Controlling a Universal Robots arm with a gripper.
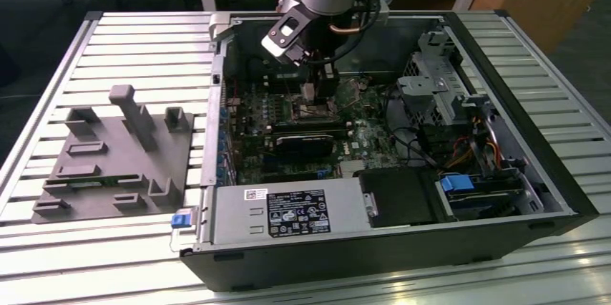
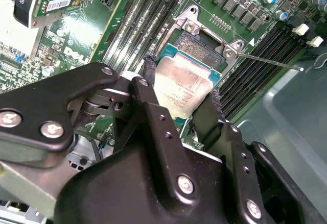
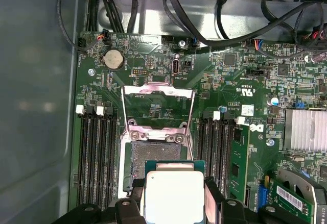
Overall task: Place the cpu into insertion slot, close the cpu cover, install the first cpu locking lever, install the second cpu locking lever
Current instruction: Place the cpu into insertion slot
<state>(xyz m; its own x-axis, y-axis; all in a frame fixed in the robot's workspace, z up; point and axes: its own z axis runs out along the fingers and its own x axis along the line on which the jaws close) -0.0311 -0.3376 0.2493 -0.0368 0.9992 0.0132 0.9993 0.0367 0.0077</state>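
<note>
Gripper: the gripper (image 2: 182, 78) was clamped on the cpu (image 2: 179, 95), one finger (image 2: 148, 71) on each opposite edge.
Cpu: it hung just above the insertion slot (image 3: 153, 155), overlapping it only partly and, as I judged, not seated.
Cpu cover: the cpu cover (image 3: 158, 106) stood flipped open beside the slot, with a locking lever (image 2: 265, 60) swung aside.
Doing it well: in my judgement the chip should be kept flat and square with the slot frame. A tilt could harm the contacts.
</note>
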